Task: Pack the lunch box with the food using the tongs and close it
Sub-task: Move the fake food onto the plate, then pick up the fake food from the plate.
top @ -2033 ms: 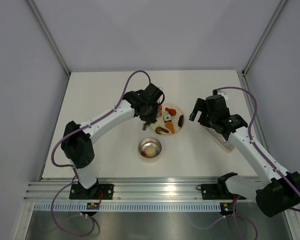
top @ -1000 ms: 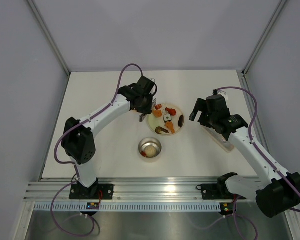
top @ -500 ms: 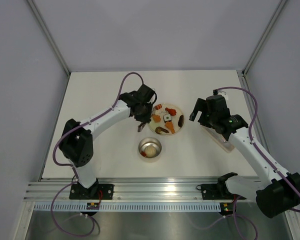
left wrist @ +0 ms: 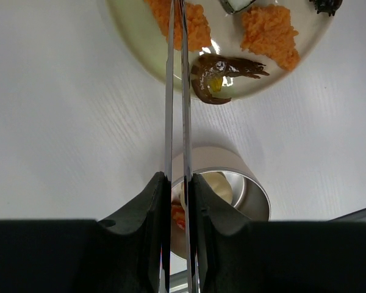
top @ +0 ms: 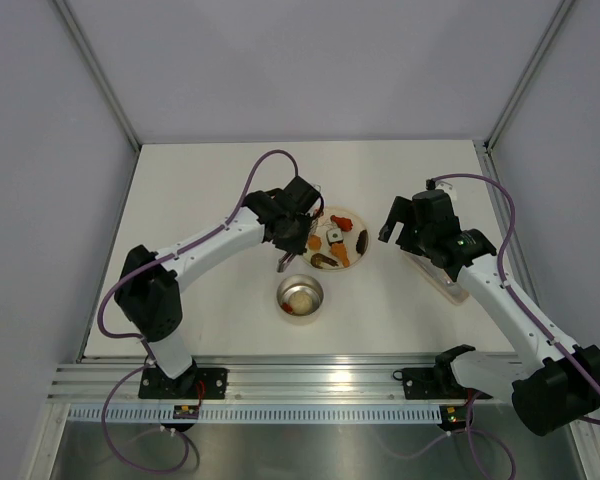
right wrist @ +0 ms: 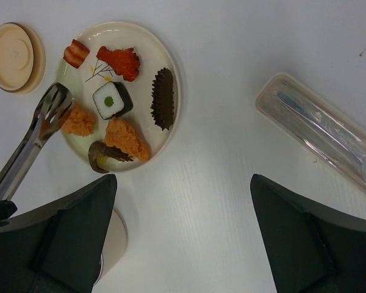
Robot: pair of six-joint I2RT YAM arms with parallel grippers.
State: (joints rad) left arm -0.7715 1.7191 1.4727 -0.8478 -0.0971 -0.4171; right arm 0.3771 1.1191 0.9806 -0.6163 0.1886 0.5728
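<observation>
The job was in its early part. The left gripper (left wrist: 178, 183) was pinched narrow on the tongs (right wrist: 32, 141), squeezing their arms almost together. Their tips hung at the nine o'clock edge of the plate (right wrist: 147, 55), just beside an orange piece (right wrist: 79, 119), and looked empty. The lid (right wrist: 12, 57) lay flat on the table at ten o'clock from the plate, off the lunch box (left wrist: 232, 162), which stood open at seven o'clock from the plate. Two pieces of food sat inside it: the pale bun (left wrist: 215, 183) and a red bit (top: 289, 307). The right gripper (right wrist: 183, 182) hung wide and held nothing. The clear case (right wrist: 320, 131) lay at three o'clock from the plate. By my reckoning, most of the packing and all of the closing remained.

Counted: one pair of tongs, one lid, one lunch box, one plate, one case. The plate held seven pieces: two orange, one red-and-white, one red, one white roll with a green centre, one dark ridged, one brown prawn. Nine pieces showed in all.
</observation>
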